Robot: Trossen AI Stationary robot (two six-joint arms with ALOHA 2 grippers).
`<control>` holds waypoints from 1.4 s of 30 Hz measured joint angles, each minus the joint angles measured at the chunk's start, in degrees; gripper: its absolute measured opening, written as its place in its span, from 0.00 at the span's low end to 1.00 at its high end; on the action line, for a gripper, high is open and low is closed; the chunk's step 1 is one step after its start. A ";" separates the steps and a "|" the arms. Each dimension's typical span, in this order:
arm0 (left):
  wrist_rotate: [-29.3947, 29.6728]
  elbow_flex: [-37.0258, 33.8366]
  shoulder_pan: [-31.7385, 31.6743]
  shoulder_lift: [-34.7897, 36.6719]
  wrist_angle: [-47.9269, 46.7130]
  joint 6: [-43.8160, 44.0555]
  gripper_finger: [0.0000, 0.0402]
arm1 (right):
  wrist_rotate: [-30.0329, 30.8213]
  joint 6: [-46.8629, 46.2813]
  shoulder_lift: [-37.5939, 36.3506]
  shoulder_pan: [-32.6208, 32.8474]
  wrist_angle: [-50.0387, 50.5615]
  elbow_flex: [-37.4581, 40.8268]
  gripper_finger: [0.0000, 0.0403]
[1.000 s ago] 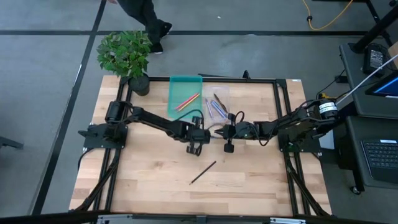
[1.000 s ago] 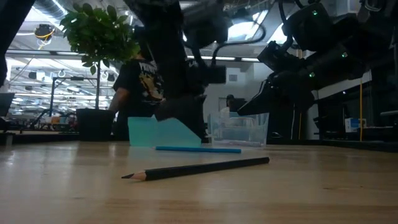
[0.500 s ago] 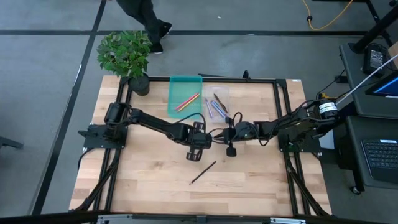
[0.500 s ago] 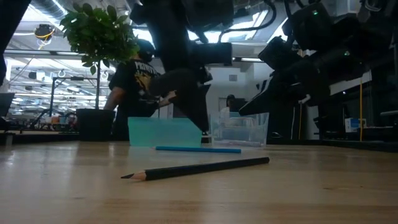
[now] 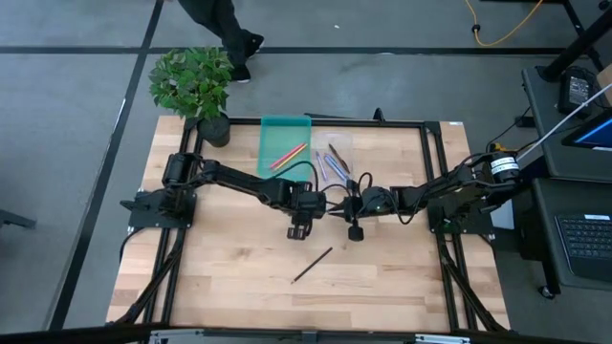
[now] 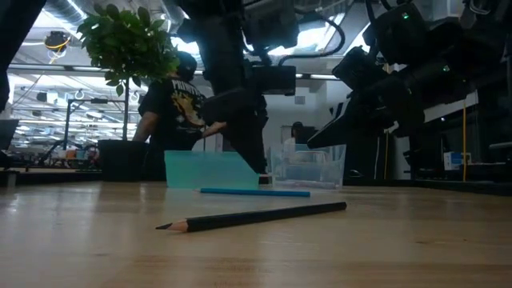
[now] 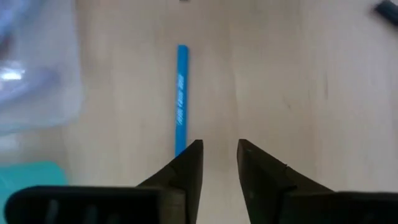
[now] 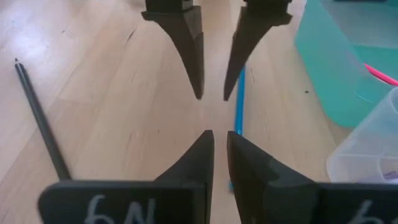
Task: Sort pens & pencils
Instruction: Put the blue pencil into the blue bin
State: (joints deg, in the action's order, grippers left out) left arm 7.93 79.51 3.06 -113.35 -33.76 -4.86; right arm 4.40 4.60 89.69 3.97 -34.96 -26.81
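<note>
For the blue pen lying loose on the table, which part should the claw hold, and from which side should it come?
Likely best at mid-length of the blue pen, from straight above, fingers across it. It lies flat on the bare wood, apart from the clear tray, a thin straight stick. The left claw hovers near its end, open.

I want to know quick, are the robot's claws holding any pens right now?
Left gripper: slightly open, holding nothing, beside the blue pen.
Right gripper: slightly open, holding nothing.
</note>
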 joint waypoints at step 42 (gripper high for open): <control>-10.86 0.46 -6.99 -6.86 -2.49 -3.35 0.24 | 0.45 4.81 0.00 -0.04 -1.32 -0.06 0.12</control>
State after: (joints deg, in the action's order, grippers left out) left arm -2.94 79.97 -3.92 -120.21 -36.26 -8.21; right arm 4.85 9.41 89.69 3.92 -36.28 -26.87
